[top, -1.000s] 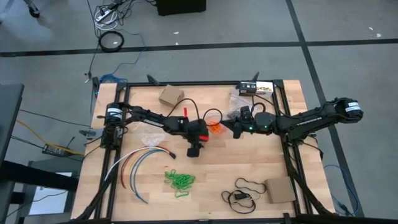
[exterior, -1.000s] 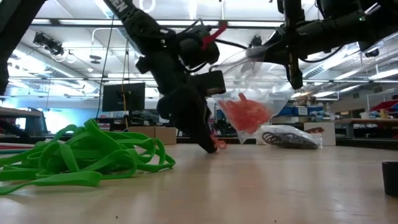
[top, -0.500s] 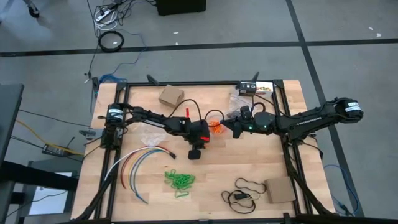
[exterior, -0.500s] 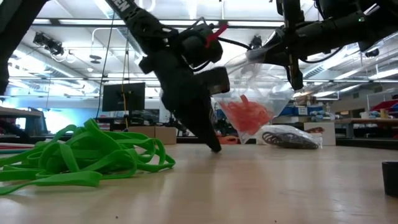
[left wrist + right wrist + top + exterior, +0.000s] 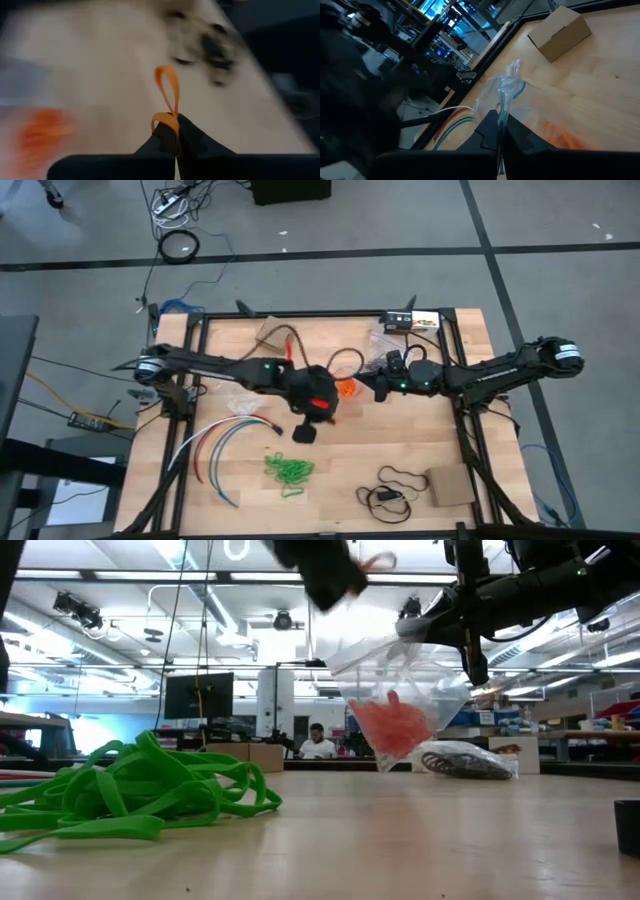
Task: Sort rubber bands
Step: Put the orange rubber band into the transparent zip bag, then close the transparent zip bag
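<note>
My left gripper (image 5: 304, 433) hangs above the middle of the table, shut on one orange rubber band (image 5: 167, 90). To its right, my right gripper (image 5: 384, 387) is shut on a clear plastic bag (image 5: 405, 680) that holds a clump of orange rubber bands (image 5: 392, 725). The bag hangs with its bottom close to the table. A heap of green rubber bands (image 5: 289, 470) lies on the table nearer the front edge. A second clear bag (image 5: 468, 760) with dark bands lies behind. My left gripper pinches one end of the orange band's loop (image 5: 166, 120) between its two fingertips (image 5: 187, 137). The rest of the loop sticks out past the fingertips, clear of the table. My right gripper pinches the clear bag's upper rim (image 5: 504, 97) between its two fingers, coming from the table's right. The bag hangs below the hold, with the orange bands in its bottom.
Long curved coloured cables (image 5: 222, 442) lie at the front left. A black cord loop (image 5: 393, 485) and a cardboard box (image 5: 450, 486) sit at the front right. Another box (image 5: 273, 333) stands at the back. Bare wood shows between the green heap and the cord loop.
My left gripper stood open with its tips on the table by the bag, shut there on an orange band, and has risen well clear of the table with the band. My right gripper and the bag have kept still.
</note>
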You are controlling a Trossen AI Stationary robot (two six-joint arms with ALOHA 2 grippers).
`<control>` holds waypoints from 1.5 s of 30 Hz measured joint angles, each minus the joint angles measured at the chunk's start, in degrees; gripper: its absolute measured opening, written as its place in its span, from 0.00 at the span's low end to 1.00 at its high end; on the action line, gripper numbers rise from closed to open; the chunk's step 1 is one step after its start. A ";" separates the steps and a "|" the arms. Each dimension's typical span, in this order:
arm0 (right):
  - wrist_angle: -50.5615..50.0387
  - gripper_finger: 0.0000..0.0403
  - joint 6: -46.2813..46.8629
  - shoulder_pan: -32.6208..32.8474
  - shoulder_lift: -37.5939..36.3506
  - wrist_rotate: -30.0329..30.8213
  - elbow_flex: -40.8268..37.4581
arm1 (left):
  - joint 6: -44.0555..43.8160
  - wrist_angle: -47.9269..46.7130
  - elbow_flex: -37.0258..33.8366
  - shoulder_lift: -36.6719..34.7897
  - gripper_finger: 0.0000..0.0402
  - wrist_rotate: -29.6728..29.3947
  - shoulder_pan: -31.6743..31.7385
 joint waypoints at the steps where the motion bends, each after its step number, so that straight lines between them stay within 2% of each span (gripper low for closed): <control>1: 0.11 0.01 0.01 0.00 0.00 0.00 0.00 | 1.50 -0.50 0.54 -0.84 0.00 -3.68 -0.04; 4: 0.17 0.01 0.02 0.00 0.00 0.02 0.00 | 5.73 -0.23 1.92 -1.51 0.00 -11.86 0.61; 8: 0.79 0.01 0.00 0.00 0.00 0.05 0.00 | 7.40 0.23 2.64 -0.64 0.00 -15.16 3.35; 12: 1.06 0.01 0.00 0.07 0.00 0.02 0.00 | 8.23 -0.48 2.51 1.02 0.03 -15.86 6.91; 17: 1.30 0.01 -0.20 0.26 -0.01 0.04 0.00 | 8.21 -0.52 2.55 1.56 0.17 -14.78 9.66; 23: 1.49 0.01 -0.68 0.37 -0.01 0.07 0.00 | 6.55 -1.17 2.51 1.68 0.36 -4.02 10.23; 27: 1.59 0.01 -0.90 0.37 0.00 0.04 0.00 | 5.55 -2.44 2.51 1.68 0.48 -4.94 10.13; 30: 1.74 0.01 -0.85 0.39 -0.01 0.04 0.00 | 4.73 -4.92 2.91 1.07 0.53 -9.77 10.17; 34: 1.87 0.01 -0.40 0.39 0.00 -0.14 0.00 | 6.76 -11.39 5.48 -1.09 0.53 -17.49 10.06; 40: 3.95 0.01 0.13 0.39 0.00 -0.66 0.00 | 6.92 -15.81 5.14 -6.63 0.50 -19.27 11.81; 45: 8.81 0.01 1.71 0.39 0.00 -1.07 0.00 | 6.50 -12.64 -2.39 -14.01 0.46 -19.06 13.99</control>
